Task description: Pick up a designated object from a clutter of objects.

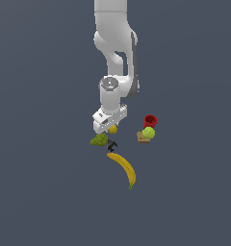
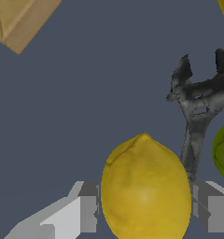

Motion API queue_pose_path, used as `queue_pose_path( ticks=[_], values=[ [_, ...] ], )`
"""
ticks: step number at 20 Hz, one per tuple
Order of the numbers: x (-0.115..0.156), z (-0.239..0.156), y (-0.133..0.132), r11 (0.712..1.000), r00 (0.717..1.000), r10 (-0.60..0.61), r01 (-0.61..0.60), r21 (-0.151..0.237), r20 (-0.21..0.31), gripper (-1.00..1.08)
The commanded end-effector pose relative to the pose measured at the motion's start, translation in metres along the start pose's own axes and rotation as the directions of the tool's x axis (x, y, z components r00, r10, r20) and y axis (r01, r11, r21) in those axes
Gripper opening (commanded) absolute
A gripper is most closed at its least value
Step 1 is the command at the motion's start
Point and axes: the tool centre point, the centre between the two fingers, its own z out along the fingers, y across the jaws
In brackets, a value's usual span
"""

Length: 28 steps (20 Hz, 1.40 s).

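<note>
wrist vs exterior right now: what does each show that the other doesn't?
Only the wrist view: the two fingers flanking the lemon closely on both sides, and the black wrench's forked shape.

Only the exterior view: the arm, the red cup, the tennis ball, and the banana's full length.

Both: the lemon, the black wrench, the pear, the tan block and the gripper. The wrist view catches the pear, block and banana only at its frame edges.
</note>
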Motion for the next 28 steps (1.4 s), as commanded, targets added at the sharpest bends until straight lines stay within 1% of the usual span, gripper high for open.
queue_pose_path(
  ticks=[1, 6, 11, 28],
  values=[
    [0.005, -0.006, 0.0, 1.0, 1.0, 0.0, 0.0, -0.001, -0.001, -1.0],
    [0.02, -0.026, -0.001, 1.0, 1.0, 0.0, 0.0, -0.001, -0.001, -1.0],
    [0.043, -0.056, -0.003, 1.0, 1.0, 0.0, 0.0, -0.001, 0.0, -1.0],
    [0.15, -0.191, -0.008, 1.0, 1.0, -0.001, 0.001, -0.001, 0.001, -1.0]
  ],
)
